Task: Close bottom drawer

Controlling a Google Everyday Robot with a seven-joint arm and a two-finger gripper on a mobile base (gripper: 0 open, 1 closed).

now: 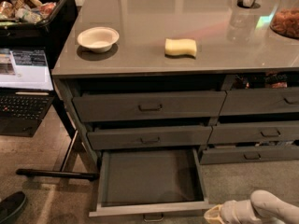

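Observation:
The bottom drawer (150, 176) of the left column stands pulled far out, its plain grey box empty. Its slim front panel (149, 209) lies at the lower edge of the view, with the small dark pull handle (153, 217) partly cut off. My gripper (214, 214) is at the bottom right, a pale arm ending in yellowish tips just right of the front panel's right end, close to it.
Two taller-fronted drawers (148, 107) sit above, slightly ajar, with more drawers (252, 133) to the right. The counter (187, 27) holds a white bowl (97, 38), a yellow sponge (181, 47) and a jar (286, 17). A laptop (23, 78) and a bar (56, 174) are left.

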